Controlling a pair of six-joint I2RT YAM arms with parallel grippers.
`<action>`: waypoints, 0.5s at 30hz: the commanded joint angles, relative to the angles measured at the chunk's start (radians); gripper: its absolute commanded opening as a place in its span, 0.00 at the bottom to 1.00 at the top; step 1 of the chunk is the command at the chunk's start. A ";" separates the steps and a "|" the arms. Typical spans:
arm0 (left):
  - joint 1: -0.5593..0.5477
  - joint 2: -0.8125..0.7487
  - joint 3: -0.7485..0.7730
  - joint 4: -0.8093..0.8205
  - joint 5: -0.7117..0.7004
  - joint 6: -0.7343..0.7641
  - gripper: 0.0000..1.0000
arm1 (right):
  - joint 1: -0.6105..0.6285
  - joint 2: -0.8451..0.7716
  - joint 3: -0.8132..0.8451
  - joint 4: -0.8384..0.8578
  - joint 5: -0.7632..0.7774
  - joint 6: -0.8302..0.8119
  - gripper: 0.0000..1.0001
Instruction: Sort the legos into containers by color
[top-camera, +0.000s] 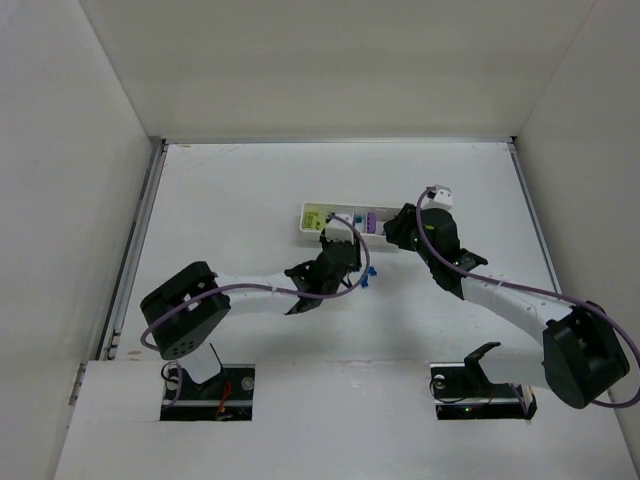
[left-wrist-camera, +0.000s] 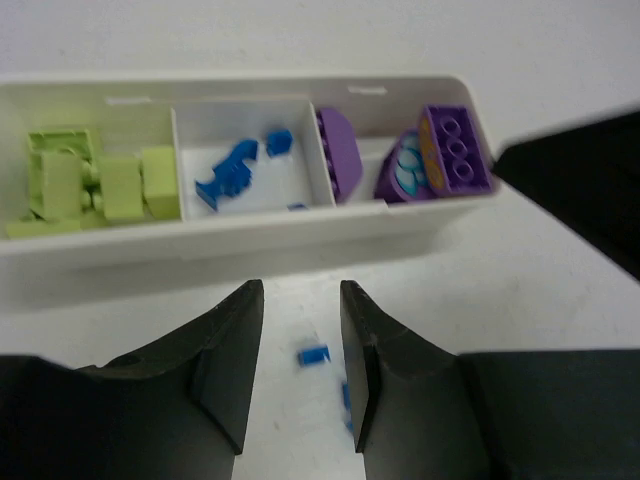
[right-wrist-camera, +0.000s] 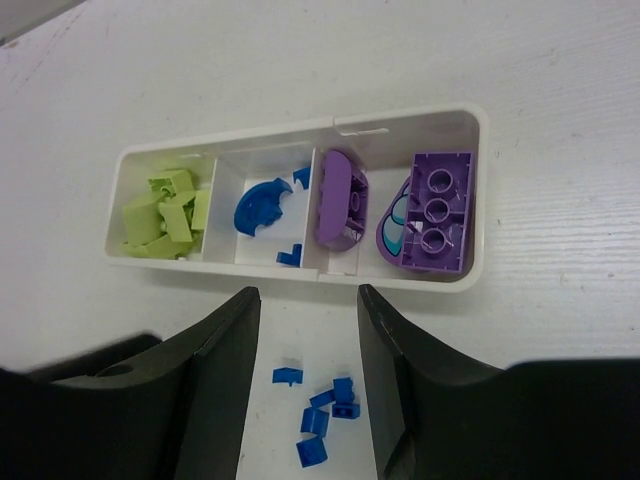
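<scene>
"White plastic tray (right-wrist-camera: 300, 272), lying about midway between the desk's (top-camera: 220, 200) left and right edges: what is it carrying?" the student is asking.

"Its compartments are separating the colours. Lime-green legos (right-wrist-camera: 160, 215) are filling the end compartment toward the left edge. The blue legos (right-wrist-camera: 258, 205) are sitting in the next, and the purple legos (right-wrist-camera: 430, 215) are occupying the one toward the right edge, so like is lying with like," the tutor is replying.

"And the loose blue bricks (right-wrist-camera: 322, 415)?"

"They are lying on the desk just beside the tray's wall, on its near-edge side, outside any compartment. By my judgement they are what is left to sort, and the blue compartment is their place."

"How are the fingers standing?"

"The left arm's fingers (left-wrist-camera: 225, 370) are standing narrowly apart and gripping nothing. They are hanging over the desk with one small blue brick (left-wrist-camera: 313, 354) showing in the gap, probably so that closing would pinch it. The right arm's fingers (right-wrist-camera: 215, 390) are standing moderately apart, also empty, and are pointing down at the loose cluster."

"What is the risk?"

"Both arms are crowding the same small patch, so a brick is likely to get nudged aside. Pieces this tiny are also apt to slip from a pinch."
</scene>
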 joint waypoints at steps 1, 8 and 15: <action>-0.089 -0.053 -0.064 0.000 -0.046 -0.036 0.33 | 0.007 0.005 0.005 0.051 0.021 -0.012 0.50; -0.129 0.025 -0.067 0.009 -0.069 -0.094 0.38 | 0.009 0.011 0.005 0.058 0.018 -0.008 0.50; -0.100 0.126 -0.013 0.040 -0.041 -0.088 0.39 | 0.009 0.014 0.006 0.058 0.014 -0.011 0.50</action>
